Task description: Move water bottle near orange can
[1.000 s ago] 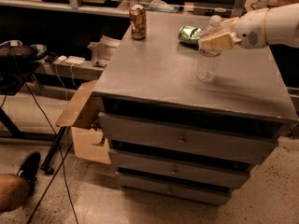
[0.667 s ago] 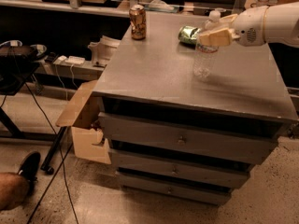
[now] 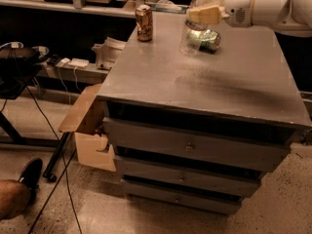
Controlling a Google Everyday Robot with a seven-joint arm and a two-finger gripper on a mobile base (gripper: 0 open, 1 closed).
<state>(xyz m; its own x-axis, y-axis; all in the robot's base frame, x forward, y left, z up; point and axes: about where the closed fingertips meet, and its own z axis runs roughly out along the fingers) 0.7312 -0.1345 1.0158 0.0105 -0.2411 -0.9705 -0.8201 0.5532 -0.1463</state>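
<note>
So the water bottle [image 3: 190, 37] is gripped right at its neck by the gripper [image 3: 203, 15], fingers closed on it from the side. It's probably held that high so the clear body hangs upright and clears the green can [image 3: 212, 39] lying on its side just behind it. Whether the base is touching the grey cabinet top [image 3: 219, 87] can't really be told. The white arm [image 3: 263, 6] is stretched in from the right edge, roughly level, wrist pointed left. The orange can [image 3: 144, 23] is stood upright near the back-left corner, still well apart from the bottle, so the carry looks only partly done.
</note>
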